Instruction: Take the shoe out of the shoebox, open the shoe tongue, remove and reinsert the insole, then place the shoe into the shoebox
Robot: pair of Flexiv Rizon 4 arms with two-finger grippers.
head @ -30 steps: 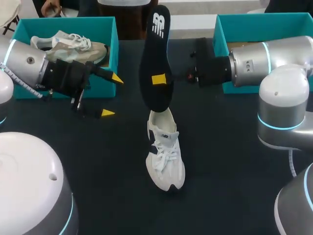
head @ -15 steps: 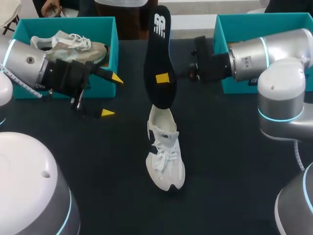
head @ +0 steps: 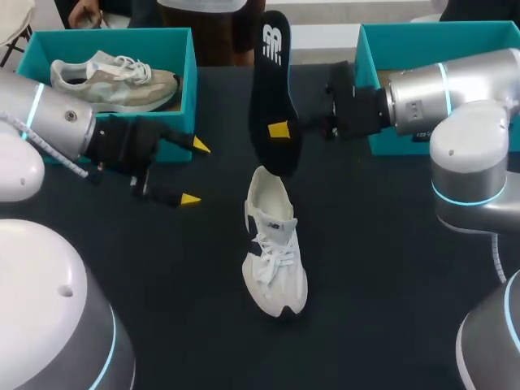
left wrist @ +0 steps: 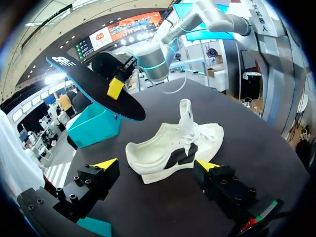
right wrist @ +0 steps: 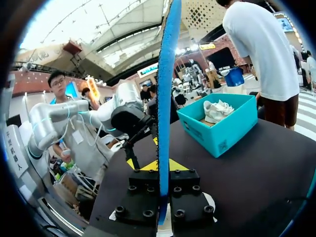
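The black desk (head: 390, 268) fills the head view. The left arm (head: 49, 122) comes in low beside the left shoebox (head: 188, 89). The right arm (head: 455, 89) reaches in level past the right shoebox (head: 366, 65).

Both boxes are teal. The left one holds a tan shoe (head: 114, 77) resting on its sole. The inside of the right one is hidden by the arm.

The white shoe (head: 275, 244) stands on its sole near the middle of the desk, outside both boxes. Its long axis runs front to back, toe toward the robot and heel away.

The left wrist view sees the white shoe (left wrist: 173, 145) side-on ahead of the spread left fingers (left wrist: 106, 165). It shows a dark mark on the side and the tongue standing up.

The insole (head: 272, 89) is held nearly upright. Its black face is toward the head camera, and a white logo sits at the upper end.

From above, its lower end seems to meet the shoe's heel. The left wrist view shows the insole (left wrist: 94, 86) hanging clear of the heel, with a blue underside.

The right wrist view sees the insole (right wrist: 165, 98) edge-on as a blue strip rising from between the right fingers (right wrist: 143, 190).

The right fingers (head: 279, 130) pinch the insole from both faces, below its middle. The left fingers (head: 192, 199) stand wide apart and hold nothing, above the desk beside the left shoebox.
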